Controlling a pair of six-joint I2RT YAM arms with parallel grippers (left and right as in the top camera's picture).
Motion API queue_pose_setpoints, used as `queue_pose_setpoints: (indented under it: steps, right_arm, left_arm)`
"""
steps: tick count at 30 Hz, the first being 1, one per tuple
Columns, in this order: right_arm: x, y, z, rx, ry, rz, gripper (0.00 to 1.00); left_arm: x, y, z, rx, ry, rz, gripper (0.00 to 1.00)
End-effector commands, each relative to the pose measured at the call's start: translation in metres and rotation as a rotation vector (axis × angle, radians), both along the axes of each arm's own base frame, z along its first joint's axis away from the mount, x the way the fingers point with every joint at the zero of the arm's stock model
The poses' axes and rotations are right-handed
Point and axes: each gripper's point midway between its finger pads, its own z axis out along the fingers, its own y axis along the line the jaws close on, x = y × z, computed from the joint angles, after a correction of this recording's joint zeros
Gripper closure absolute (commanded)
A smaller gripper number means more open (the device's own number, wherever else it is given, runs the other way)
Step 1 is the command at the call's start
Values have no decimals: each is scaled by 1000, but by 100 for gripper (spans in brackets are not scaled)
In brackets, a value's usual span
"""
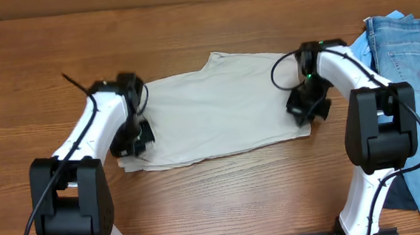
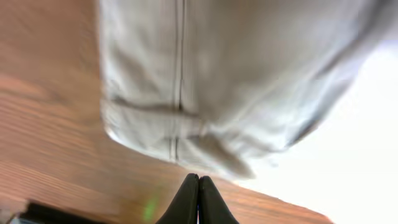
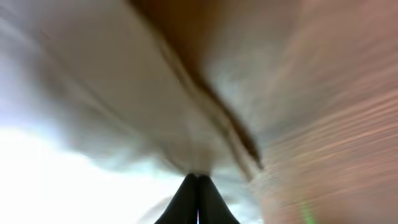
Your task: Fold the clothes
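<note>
While the beige trousers lie spread mid-surface, you have the left end effector at their left edge and the right end effector at their right edge, both with fingers together. Whether either pinches cloth, you cannot tell. Jeans crowd the surface's right edge, and open wood lies ahead of and behind the trousers.

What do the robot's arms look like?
The left arm and right arm have white shells, black joints and boxy black bases. Thin black cables loop by each wrist. A green light glows on the right one. The left claw and right claw are slim, black and pointed.
</note>
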Motion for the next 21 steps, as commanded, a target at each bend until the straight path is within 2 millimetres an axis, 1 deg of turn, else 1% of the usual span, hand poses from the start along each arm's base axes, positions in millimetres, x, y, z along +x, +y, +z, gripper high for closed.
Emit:
queue_pose_setpoints:
  steps: [1, 3, 5, 8, 10, 13, 16, 18, 19, 21]
  right_arm:
    - [45, -8, 38, -51, -184, 17, 94]
    - [65, -5, 50, -35, -259, 22, 90]
    - [83, 0, 52, -8, -332, 27, 89]
    - [111, 16, 54, 80, -451, 67, 86]
    - [129, 24, 57, 128, -531, 94, 85]
    - [155, 27, 61, 133, -637, 107, 85]
    - [167, 28, 63, 133, -687, 120, 85]
    - [171, 28, 59, 133, -694, 129, 86]
    - [173, 28, 51, 132, -693, 148, 86]
    - [175, 28, 41, 130, -687, 163, 88]
  left_arm:
    - [38, -2, 39, -10, -160, -9, 96]
    - [57, -17, 49, -94, -229, -39, 96]
    - [72, -26, 51, -141, -292, -53, 96]
    - [93, -33, 47, -179, -358, -57, 96]
    - [104, -39, 41, -206, -380, -60, 96]
    - [116, -41, 24, -207, -384, -60, 96]
    - [125, -42, -1, -209, -363, -58, 96]
    - [130, -42, -17, -207, -348, -55, 96]
    - [132, -41, -32, -206, -330, -50, 96]
    - [133, -39, -44, -211, -316, -41, 96]
